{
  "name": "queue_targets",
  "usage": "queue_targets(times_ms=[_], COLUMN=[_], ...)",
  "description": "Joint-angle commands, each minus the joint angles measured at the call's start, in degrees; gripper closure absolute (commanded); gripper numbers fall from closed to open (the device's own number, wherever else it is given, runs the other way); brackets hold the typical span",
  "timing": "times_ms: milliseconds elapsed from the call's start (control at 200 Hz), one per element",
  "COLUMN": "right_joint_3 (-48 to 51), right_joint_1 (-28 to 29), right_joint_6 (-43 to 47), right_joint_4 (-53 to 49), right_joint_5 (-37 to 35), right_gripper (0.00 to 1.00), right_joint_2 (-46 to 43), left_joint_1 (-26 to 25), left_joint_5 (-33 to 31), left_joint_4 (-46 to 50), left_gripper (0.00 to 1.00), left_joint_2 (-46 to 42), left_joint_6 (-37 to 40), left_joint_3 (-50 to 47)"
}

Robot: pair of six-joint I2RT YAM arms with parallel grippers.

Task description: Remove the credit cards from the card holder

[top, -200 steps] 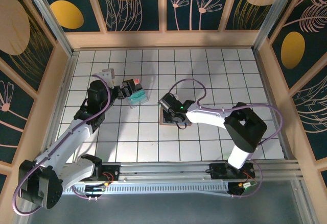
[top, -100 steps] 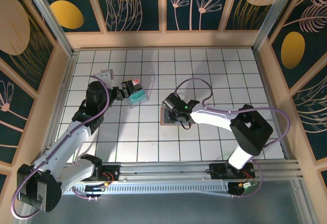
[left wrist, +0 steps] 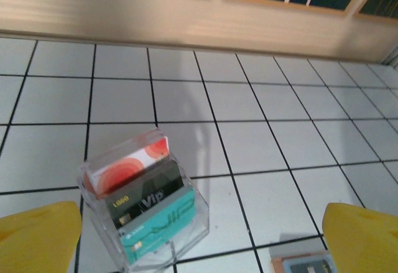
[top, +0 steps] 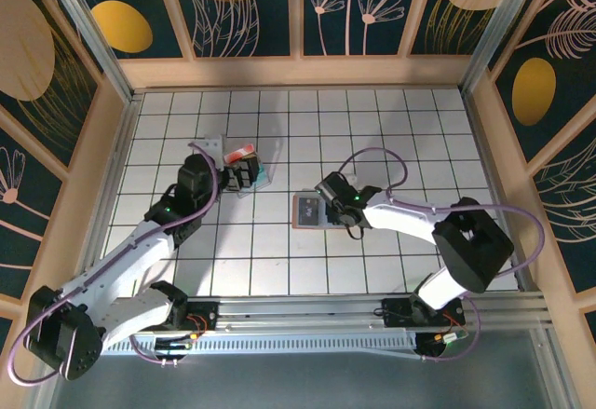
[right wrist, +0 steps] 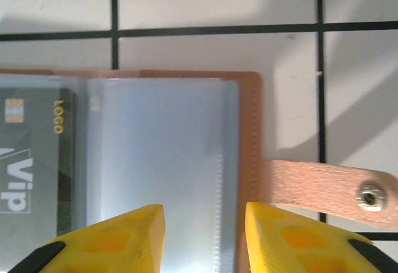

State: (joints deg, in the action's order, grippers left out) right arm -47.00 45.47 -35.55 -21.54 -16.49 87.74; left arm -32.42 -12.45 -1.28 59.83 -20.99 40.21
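The card holder (top: 306,211) lies open and flat on the tiles, tan leather with a grey-blue pocket (right wrist: 155,155) and a side tab (right wrist: 323,186). A black credit card (right wrist: 31,161) sits in its left pocket. My right gripper (right wrist: 204,223) hovers just over the holder's right edge (top: 328,206), its yellow fingers a little apart with nothing between them. A red-orange card (left wrist: 124,168), a black card (left wrist: 146,198) and a teal card (left wrist: 158,223) stand in a clear plastic box (top: 250,174). My left gripper (left wrist: 202,245) is wide open high above the table near that box.
Wooden walls (top: 298,72) ring the white tiled table (top: 410,139). A corner of the card holder (left wrist: 305,265) shows at the bottom right of the left wrist view. Open tiles lie behind and to the right of the box.
The right gripper has slid right, from over the card holder to its right edge, uncovering it, and its fingers parted slightly. The left arm has moved right, closer to the clear box.
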Motion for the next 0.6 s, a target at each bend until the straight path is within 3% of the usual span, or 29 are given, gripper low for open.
queue_targets(times_ms=[0, 280, 440, 591], right_joint_3=[2.4, 3.6, 2.9, 3.2], right_joint_1=[-1.8, -5.3, -6.3, -6.9], right_joint_6=[-1.4, -1.5, -1.4, -2.0], right_joint_4=[0.6, 1.9, 3.4, 7.8], right_joint_5=[-0.3, 3.5, 7.2, 13.7], right_gripper=[0.62, 0.70, 0.69, 0.67], right_joint_2=[-2.6, -6.8, -9.3, -10.4], left_joint_1=[-4.7, -15.3, -18.4, -18.6], left_joint_5=[-6.3, -9.3, -11.3, -13.2], left_joint_4=[1.4, 0.1, 0.0, 0.6], left_gripper=[0.01, 0.01, 0.01, 0.07], left_joint_2=[2.2, 13.2, 20.7, 25.4], left_joint_6=[0.8, -1.5, -3.6, -5.8], left_joint_3=[1.8, 1.3, 2.0, 2.6])
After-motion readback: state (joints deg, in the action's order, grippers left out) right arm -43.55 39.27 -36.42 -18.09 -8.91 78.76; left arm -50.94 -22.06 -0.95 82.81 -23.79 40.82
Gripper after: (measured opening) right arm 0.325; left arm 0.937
